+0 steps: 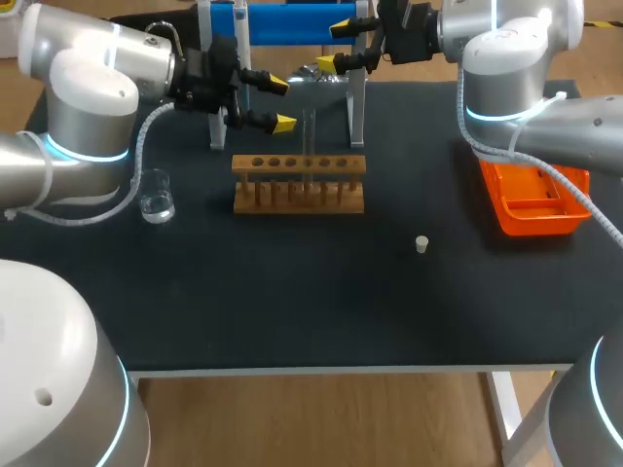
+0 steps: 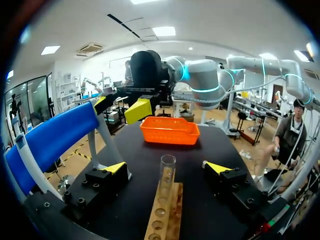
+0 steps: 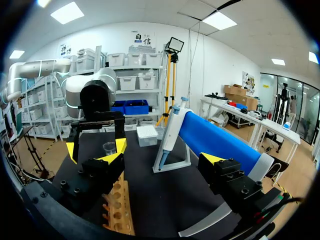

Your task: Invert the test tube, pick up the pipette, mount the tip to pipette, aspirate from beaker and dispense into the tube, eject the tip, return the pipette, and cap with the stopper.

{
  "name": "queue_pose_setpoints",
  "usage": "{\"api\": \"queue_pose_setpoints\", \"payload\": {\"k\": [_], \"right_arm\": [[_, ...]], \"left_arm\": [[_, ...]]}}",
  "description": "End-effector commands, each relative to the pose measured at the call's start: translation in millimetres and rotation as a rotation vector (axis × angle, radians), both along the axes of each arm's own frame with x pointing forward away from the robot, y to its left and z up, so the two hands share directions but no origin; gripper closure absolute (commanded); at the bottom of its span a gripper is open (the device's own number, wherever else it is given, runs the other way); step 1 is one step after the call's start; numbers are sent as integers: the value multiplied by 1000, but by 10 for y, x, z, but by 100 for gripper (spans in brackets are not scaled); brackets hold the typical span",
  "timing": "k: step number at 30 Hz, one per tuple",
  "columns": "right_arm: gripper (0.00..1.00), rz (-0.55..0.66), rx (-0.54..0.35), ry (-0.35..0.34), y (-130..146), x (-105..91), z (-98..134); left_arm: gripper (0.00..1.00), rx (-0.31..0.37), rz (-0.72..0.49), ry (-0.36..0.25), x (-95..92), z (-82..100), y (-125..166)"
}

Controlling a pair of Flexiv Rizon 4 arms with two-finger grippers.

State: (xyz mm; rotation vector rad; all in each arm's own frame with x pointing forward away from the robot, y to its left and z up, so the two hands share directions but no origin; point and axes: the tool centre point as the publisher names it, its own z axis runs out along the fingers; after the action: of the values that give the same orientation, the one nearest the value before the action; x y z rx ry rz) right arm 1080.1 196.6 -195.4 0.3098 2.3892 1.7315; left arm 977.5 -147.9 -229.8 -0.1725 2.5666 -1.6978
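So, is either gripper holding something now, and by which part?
Nothing is held: the left gripper and the right gripper are both open and empty.

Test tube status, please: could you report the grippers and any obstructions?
Left gripper open, empty. Right gripper open, empty. Test tube upright in rack, untouched. Pipette stand close behind rack.

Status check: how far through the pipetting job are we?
Done: test tube stands mouth-up in the rack. In hand: nothing; left gripper and right gripper are open. Left: pipette not picked up, stopper lying loose, so everything from pickup to capping.
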Motion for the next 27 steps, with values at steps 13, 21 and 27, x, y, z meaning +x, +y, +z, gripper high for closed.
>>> {"api": "queue_pose_setpoints", "payload": {"k": [13,21,27], "right_arm": [[0,-1,-3,1,-3,-5,7],[0,-1,-3,1,-3,-5,7],[0,-1,-3,1,-3,-5,7]], "left_arm": [[0,69,-6,10,91,-272,-263],[0,119,55,17,67,-403,-333],[0,123,40,21,61,-488,-385]]}}
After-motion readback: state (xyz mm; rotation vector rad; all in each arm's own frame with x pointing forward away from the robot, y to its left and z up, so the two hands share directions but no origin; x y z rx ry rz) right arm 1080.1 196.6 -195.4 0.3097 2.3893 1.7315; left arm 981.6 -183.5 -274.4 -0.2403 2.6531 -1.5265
